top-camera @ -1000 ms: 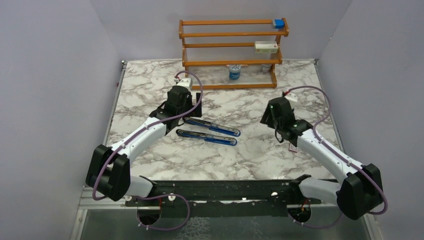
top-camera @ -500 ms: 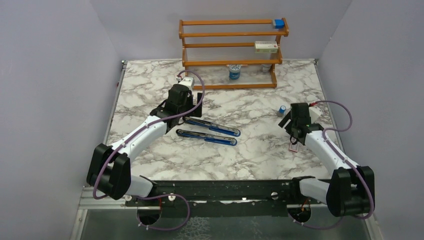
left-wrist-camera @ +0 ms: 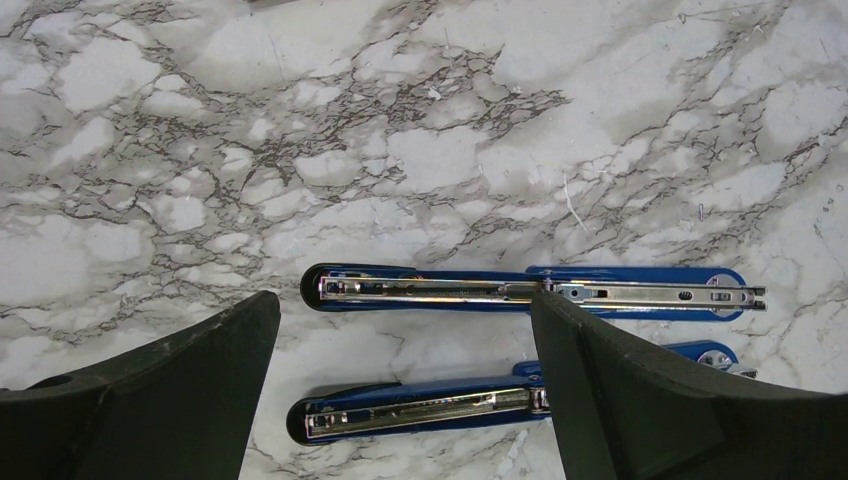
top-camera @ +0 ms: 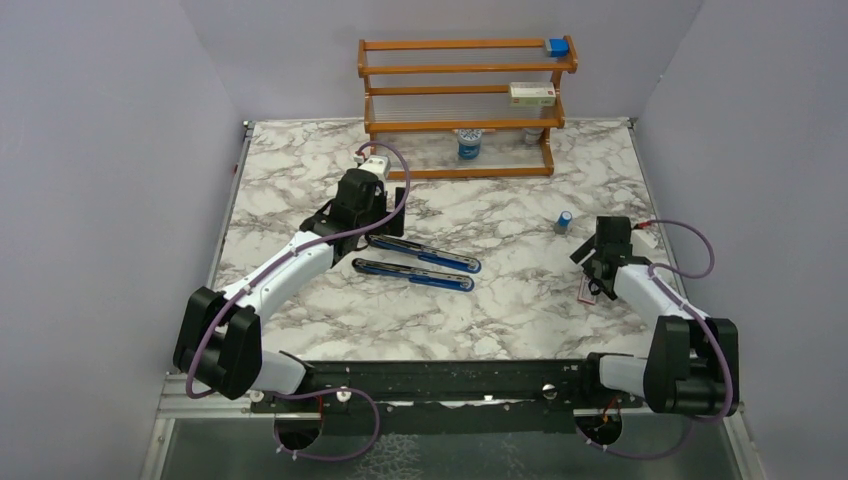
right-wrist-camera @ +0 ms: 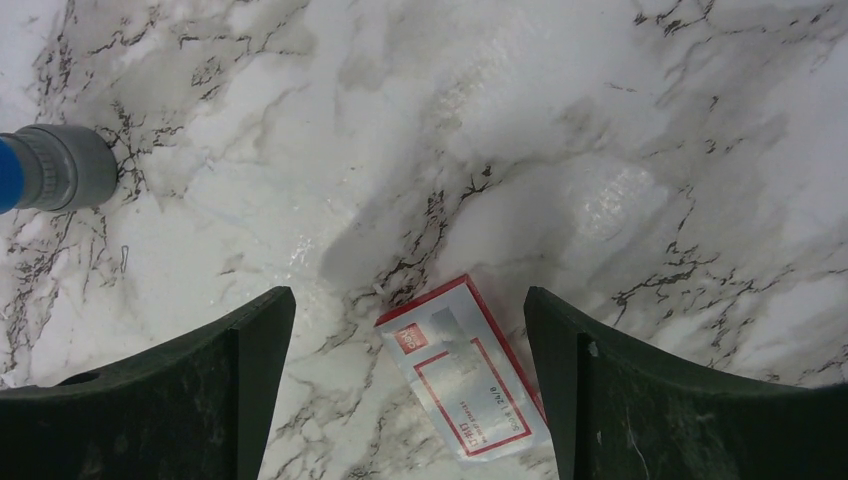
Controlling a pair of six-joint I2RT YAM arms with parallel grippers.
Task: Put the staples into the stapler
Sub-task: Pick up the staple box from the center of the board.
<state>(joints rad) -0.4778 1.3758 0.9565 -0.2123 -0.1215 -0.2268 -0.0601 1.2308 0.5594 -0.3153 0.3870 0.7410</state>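
Top external view: marble table, wooden rack along the far edge. My left arm reaches in over the left-centre, and my right arm reaches down on the right side.

Two staplers lie opened out flat at left-centre, right next to my left gripper. They show as two long blue shapes side by side, nearly parallel, running left to right. Left wrist view: both staplers have their metal channels facing up, the farther one across the gap between my fingers and the nearer one partly behind my right-hand finger. Staples are too small to tell in either channel.

My left gripper is spread wide over the staplers and grips nothing. My right gripper is also spread wide, holding nothing.

Right wrist view: a small flat red-and-white box lies on the marble between my fingers, toward the right one. A small blue-and-grey cylinder lies off to the left, apart from the box.

Rack: white box on the middle shelf, blue block on the top right, and a jar at the bottom.
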